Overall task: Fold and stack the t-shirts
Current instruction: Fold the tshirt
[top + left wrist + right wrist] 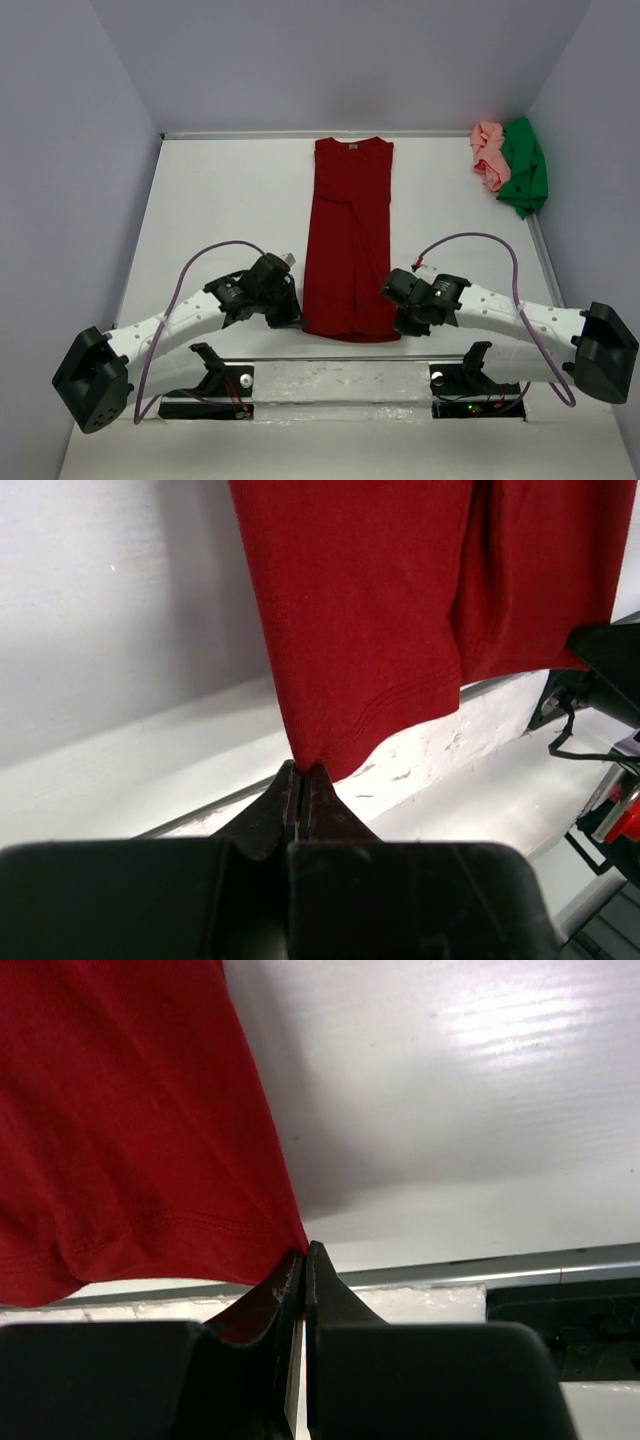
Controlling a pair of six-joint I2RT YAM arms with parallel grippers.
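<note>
While both arms are bent inward over the table [220, 200], the dark red t-shirt [350, 240], spread lengthwise at centre, is pinched at its near hem corners by left gripper [296, 318] and right gripper [402, 322]. Heaped far right: pink t-shirt [489, 155], green t-shirt [525, 168].

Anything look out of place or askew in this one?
Nothing damaged. The pink shirt and green shirt lie crumpled together in the far right corner, and the red shirt, laid out as a long strip, has a diagonal wrinkle near its middle.
</note>
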